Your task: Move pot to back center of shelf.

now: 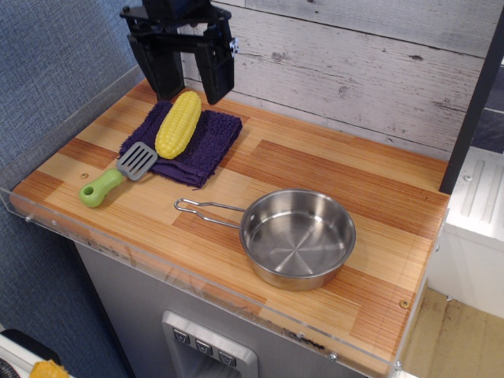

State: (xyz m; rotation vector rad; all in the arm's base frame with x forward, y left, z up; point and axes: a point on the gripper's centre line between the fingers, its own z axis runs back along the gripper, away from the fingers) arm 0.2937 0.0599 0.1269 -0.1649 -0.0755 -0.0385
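Observation.image gives me my single view, and from it I read one gripper (193, 83) hanging at the back left of the shelf (331, 169), its two black fingers (216, 75) spread wide apart with nothing between them. Just below the fingertips lies one yellow corn cob (178, 124), resting on one folded purple cloth (197, 146) and not touched by the gripper. One spatula (120, 175), grey-bladed with a green handle, lies with its blade on the cloth's front-left edge, the handle pointing toward the front left corner. I count one pot (298, 238), empty and upright, sitting well apart from the gripper toward the front right of the shelf, its wire loop handle (206, 209) pointing left toward the cloth. A clear acrylic rim (157, 264) runs along the shelf's front, and a whitewashed plank wall (354, 63) stands behind it.
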